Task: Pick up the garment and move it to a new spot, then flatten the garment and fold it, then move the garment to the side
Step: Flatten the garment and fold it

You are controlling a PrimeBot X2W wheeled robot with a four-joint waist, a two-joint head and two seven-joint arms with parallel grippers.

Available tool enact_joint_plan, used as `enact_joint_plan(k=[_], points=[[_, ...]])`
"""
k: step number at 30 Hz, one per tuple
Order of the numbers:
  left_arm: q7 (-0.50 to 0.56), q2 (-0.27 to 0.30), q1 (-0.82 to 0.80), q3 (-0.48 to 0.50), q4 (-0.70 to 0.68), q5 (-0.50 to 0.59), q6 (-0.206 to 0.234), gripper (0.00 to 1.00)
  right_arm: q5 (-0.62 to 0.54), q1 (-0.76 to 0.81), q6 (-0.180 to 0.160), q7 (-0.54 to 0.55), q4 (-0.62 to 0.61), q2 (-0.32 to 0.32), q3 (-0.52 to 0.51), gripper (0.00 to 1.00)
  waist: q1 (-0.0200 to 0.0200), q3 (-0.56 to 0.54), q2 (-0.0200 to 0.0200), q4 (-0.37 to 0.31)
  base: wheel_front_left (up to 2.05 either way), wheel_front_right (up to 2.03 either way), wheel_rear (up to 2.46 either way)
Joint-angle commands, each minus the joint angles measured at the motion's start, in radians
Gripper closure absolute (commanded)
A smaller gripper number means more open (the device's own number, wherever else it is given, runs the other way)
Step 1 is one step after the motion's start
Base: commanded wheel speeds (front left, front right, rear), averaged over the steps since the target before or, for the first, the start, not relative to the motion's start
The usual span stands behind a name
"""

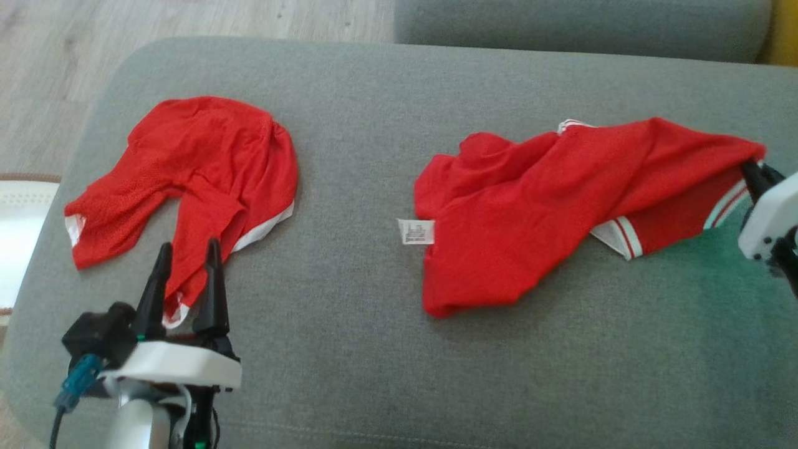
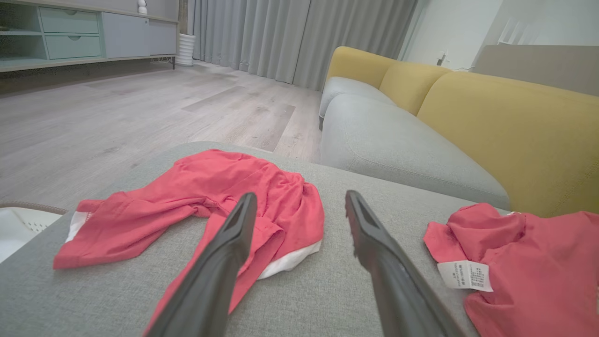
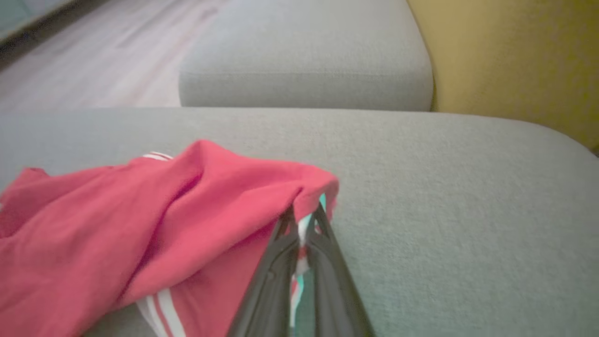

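Note:
A crumpled red garment (image 1: 530,206) with white-striped trim and a white label lies on the right half of the grey cushion (image 1: 368,112). My right gripper (image 1: 751,171) is shut on its far right edge, and the cloth rises in a ridge toward the pinch. The right wrist view shows the right gripper (image 3: 302,220) closed on the garment's (image 3: 140,234) hem. My left gripper (image 1: 188,246) stands open at the near left with nothing between its fingers. In the left wrist view the left gripper (image 2: 300,196) points across the cushion, with the garment (image 2: 529,262) to its right.
A second red garment (image 1: 206,156) with white trim lies on the cushion's left half, just beyond my left fingertips (image 1: 213,244). A grey and yellow sofa (image 2: 491,121) stands behind. Wooden floor (image 1: 62,50) lies to the left, with a white basket (image 2: 18,224) by the cushion's edge.

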Motion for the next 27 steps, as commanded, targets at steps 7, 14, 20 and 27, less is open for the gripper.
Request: enact_joint_plan(k=[7, 14, 20, 27], points=[[-0.012, 0.003, -0.044, 0.034, -0.008, 0.013, -0.007, 0.0, -0.103, -0.064, 0.008, -0.088, 0.083, 0.045, -0.042, 0.0, 0.0, -0.026, 0.0, -0.019, 0.0, 0.0, 0.0], [-0.012, 0.003, -0.012, 0.049, -0.008, 0.022, -0.01, 0.0, -0.115, 0.007, 0.008, -0.214, -0.098, 0.128, -0.032, 0.0, 0.0, -0.098, 0.0, -0.08, 0.0, 0.0, 0.0], [-0.012, 0.003, 0.01, 0.05, -0.026, 0.024, -0.011, 0.0, -0.147, 0.18, 0.008, -0.295, -0.33, 0.183, -0.039, 0.0, 0.0, -0.129, 0.0, -0.117, 0.0, 0.0, 0.0], [-0.012, 0.006, 0.021, -0.012, -0.025, 0.011, -0.021, 0.0, -0.201, 0.38, 0.008, -0.374, -0.495, 0.26, -0.076, 0.0, 0.0, -0.119, 0.0, -0.152, 0.0, 0.0, 0.0]])
